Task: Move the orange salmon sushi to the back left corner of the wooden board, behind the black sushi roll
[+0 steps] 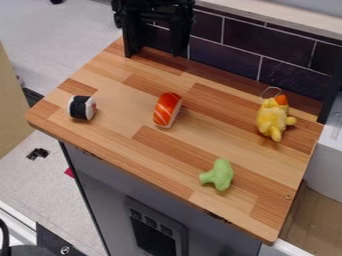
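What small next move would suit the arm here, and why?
Probably easing the gripper toward the orange sushi piece, jaws kept apart. The gripper hangs near the back edge of the wooden countertop, its jaws spread with nothing between them, and that piece looks nearer to it than the black-and-white roll or the green broccoli.

Dark tiled backsplash (237, 42), wooden countertop (133, 132), pale floor (57, 25)

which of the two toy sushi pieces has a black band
The short white toy sushi roll, left of the longer orange-and-white toy sushi piece, which has none.
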Motion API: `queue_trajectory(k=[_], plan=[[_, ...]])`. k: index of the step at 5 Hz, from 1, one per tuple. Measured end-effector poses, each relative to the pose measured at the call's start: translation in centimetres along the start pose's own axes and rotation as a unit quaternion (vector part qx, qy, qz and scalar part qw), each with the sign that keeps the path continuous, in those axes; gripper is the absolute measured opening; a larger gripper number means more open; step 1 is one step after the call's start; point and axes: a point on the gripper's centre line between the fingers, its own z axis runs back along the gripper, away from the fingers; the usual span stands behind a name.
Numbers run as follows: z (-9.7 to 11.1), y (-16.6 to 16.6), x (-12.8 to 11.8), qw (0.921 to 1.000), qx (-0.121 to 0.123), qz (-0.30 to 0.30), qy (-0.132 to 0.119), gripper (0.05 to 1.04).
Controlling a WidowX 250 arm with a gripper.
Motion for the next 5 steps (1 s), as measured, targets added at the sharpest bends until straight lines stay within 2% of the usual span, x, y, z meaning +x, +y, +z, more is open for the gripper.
queue_trajectory(k=[1, 2, 4, 5], plan=[[-1.1, 0.1, -0.2, 0.9999, -0.002, 0.005, 0.015, 1.001], [-2.1, 0.0, -0.1, 0.9996, 0.000, 0.021, 0.018, 1.001], [-4.3, -0.2, -0.7, 0.9986, 0.009, 0.051, 0.006, 1.001], [-6.3, -0.1, -1.4, 0.9971, 0.016, 0.074, -0.009, 1.001]])
